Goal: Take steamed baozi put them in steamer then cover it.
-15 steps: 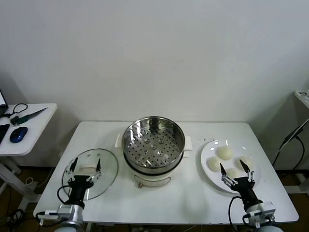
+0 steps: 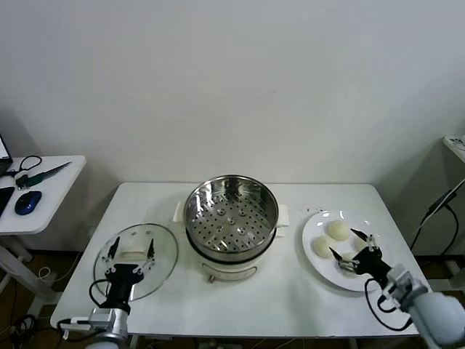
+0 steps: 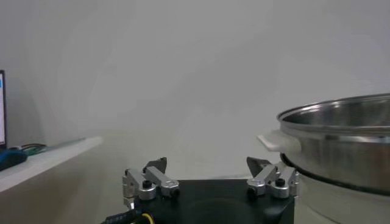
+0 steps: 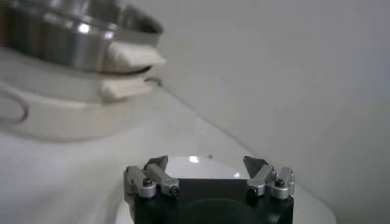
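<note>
Your right gripper (image 2: 354,251), jaws spread, swung sideways over the plate (image 2: 320,270) toward a baozi (image 2: 338,230); the left gripper (image 2: 129,251) waited, spread.

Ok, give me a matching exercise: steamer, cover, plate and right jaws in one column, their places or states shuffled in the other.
Things:
1. steamer
2. cover
3. plate
4. right gripper

Places or states:
a. open over the steamed baozi
b. table centre, tray bare
c. holds the buns, table's right side
d. flat on the table's left side, left gripper above it

Pairs: 1-b, 2-d, 3-c, 4-a
</note>
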Robot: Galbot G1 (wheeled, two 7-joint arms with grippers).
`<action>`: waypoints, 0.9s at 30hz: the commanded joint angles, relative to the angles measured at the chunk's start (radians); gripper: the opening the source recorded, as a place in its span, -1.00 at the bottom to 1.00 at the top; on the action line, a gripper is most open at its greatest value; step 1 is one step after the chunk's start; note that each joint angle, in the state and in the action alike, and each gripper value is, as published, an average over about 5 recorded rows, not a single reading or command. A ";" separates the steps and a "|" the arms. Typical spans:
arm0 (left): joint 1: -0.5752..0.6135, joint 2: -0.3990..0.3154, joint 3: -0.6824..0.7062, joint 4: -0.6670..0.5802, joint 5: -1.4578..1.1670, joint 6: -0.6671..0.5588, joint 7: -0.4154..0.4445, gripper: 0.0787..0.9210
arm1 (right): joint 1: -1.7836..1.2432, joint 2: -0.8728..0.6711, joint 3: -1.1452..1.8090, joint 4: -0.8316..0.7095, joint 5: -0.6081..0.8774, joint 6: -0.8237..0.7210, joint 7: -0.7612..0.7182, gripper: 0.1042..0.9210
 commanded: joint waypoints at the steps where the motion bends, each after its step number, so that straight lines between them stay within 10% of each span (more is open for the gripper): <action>1: 0.001 -0.005 0.013 0.006 0.000 -0.002 -0.003 0.77 | 0.180 -0.260 -0.107 -0.124 -0.119 -0.011 -0.227 0.76; 27: -0.026 -0.007 0.004 0.032 0.010 0.016 -0.013 0.77 | 1.324 0.025 -1.274 -0.747 -0.400 0.259 -0.514 0.76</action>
